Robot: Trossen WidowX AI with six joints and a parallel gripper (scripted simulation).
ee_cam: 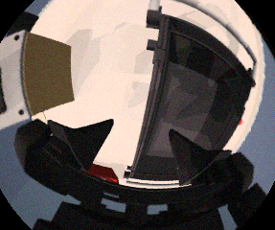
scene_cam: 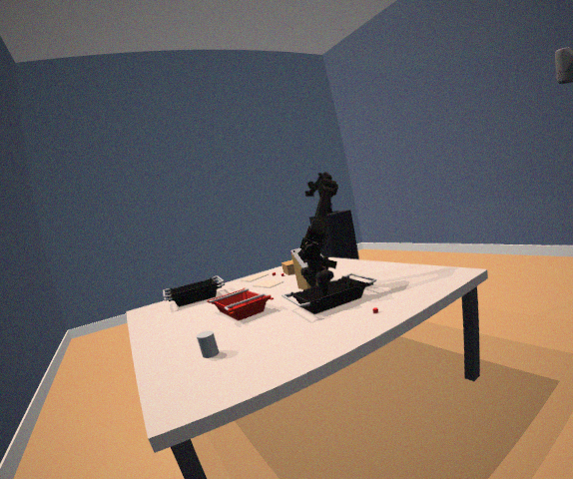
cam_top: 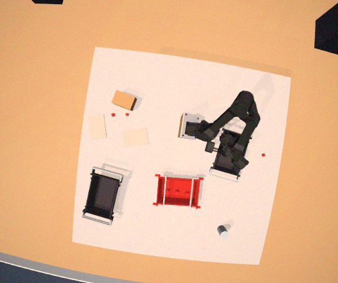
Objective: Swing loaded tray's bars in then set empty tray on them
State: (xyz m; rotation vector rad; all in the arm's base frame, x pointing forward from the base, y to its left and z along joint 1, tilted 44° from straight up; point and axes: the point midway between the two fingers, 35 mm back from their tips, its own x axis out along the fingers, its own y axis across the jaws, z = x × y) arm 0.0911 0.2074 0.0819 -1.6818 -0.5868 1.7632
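Observation:
The red tray [cam_top: 178,204] [scene_cam: 248,311] [ee_cam: 103,172] stands on the table with several small red blocks inside. Both its wire bars, the left bar [cam_top: 164,191] and the right bar [cam_top: 191,192], lie across its top. A black empty tray [cam_top: 224,163] [scene_cam: 328,300] [ee_cam: 190,91] stands to its upper right in the top view, its bars out over its ends. My gripper [cam_top: 219,149] [ee_cam: 143,126] is open and empty, above that tray's long side nearer the arm base. In the wrist view its fingers appear on either side of that rim. The arm hides part of the tray.
Another black tray [cam_top: 104,194] [scene_cam: 194,291] stands at the left with its bars out. There are an orange block [cam_top: 123,99], two pale flat pads [cam_top: 98,126] [cam_top: 135,137], a grey cylinder [cam_top: 222,231] [scene_cam: 207,344] and loose red cubes [cam_top: 112,114] [cam_top: 263,154]. The arm's base block [ee_cam: 48,73] stands beside the nearer black tray.

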